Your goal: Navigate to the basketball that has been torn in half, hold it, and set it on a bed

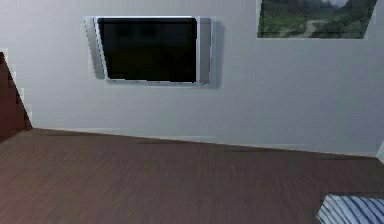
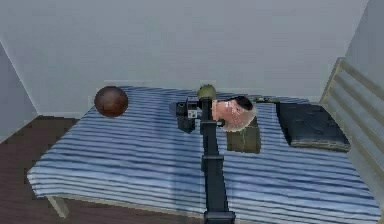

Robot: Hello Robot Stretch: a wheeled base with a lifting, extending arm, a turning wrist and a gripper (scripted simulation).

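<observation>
Blue-striped bedding covers the bed (image 2: 120, 160) across the arm side view, so read it from the left. At about ten o'clock on the mattress sits a round brown ball (image 2: 111, 101), whole by its look. Near the middle the arm (image 2: 212, 175) runs up to the tool (image 2: 186, 112). With bedding and objects behind its far end, you cannot tell its state or whether it has hold of anything. Close by at three o'clock from it is a pinkish-orange, hollow-looking shape that you may take for the torn basketball (image 2: 238, 112). It sits at twelve o'clock of an olive box (image 2: 244, 140), and you cannot tell whether it rests on that box or on the bedding. Expect a light, limp rubber shell that folds under pressure, grippy rather than fragile. Take it by the torn rim, one finger on each side of the wall. A dark pillow (image 2: 312, 126) lies at three o'clock, beside the headboard (image 2: 355, 95).
</observation>
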